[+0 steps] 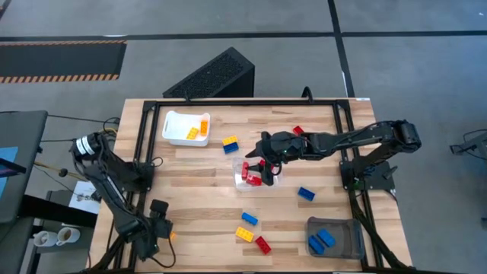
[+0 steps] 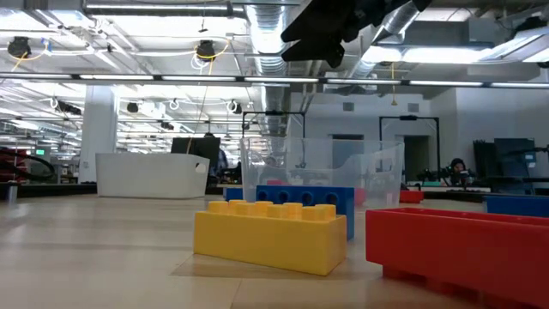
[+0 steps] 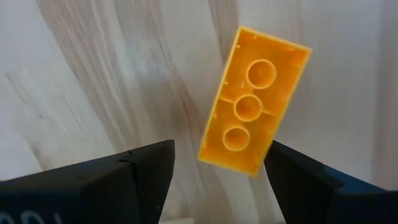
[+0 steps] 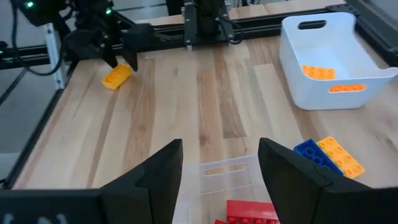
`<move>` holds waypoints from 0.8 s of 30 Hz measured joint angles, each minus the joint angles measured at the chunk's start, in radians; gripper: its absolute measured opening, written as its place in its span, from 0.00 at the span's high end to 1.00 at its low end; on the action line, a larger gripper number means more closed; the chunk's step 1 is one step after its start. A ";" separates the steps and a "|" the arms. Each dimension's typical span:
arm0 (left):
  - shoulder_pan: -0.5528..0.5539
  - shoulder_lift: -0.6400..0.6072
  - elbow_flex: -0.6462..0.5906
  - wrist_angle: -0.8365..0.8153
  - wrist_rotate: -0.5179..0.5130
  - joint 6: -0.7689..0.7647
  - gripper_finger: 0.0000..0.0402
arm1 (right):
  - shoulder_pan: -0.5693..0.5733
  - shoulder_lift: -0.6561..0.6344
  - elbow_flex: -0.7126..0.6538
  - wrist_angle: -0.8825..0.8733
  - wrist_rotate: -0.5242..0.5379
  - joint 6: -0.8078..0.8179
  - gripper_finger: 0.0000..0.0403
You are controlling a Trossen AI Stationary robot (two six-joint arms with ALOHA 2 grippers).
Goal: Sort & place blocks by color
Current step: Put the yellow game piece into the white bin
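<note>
We see the wooden table (image 1: 198,183) carrying three containers: a white bin (image 1: 185,128) at its far left, a grey tray (image 1: 335,237) at the near right corner, and a small clear tray (image 1: 253,173) in the middle. The white bin holds orange blocks (image 1: 197,130), the grey tray holds blue blocks (image 1: 321,240), and the clear tray holds red blocks (image 1: 251,176). Loose blocks lie around: a blue-and-yellow pair (image 1: 230,144) beside the white bin, one blue block (image 1: 306,193) right of the clear tray, and a blue, yellow and red cluster (image 1: 252,232) near the front edge.

The right end effector (image 4: 219,163) hangs over the clear tray, its fingers spread and empty. The left end effector (image 3: 219,169) sits at the near left corner, fingers wide, just above an orange block (image 3: 255,99) lying underside-up on the table; it seems not to touch it.
</note>
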State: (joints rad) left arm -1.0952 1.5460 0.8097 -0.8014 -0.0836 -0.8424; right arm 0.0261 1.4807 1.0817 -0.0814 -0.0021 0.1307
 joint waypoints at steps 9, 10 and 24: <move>0.030 0.083 0.001 0.058 0.046 0.131 0.47 | 0.000 0.000 0.000 -0.001 0.010 -0.001 0.43; 0.037 0.081 -0.003 0.060 0.051 0.138 0.48 | 0.000 0.000 0.000 -0.001 0.010 -0.004 0.43; 0.263 -0.129 -0.118 0.121 -0.017 0.217 0.73 | -0.006 0.001 -0.013 -0.013 0.005 -0.027 0.43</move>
State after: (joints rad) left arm -0.8318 1.4174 0.6915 -0.6804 -0.1006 -0.6256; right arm 0.0204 1.4815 1.0687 -0.0942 0.0030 0.1040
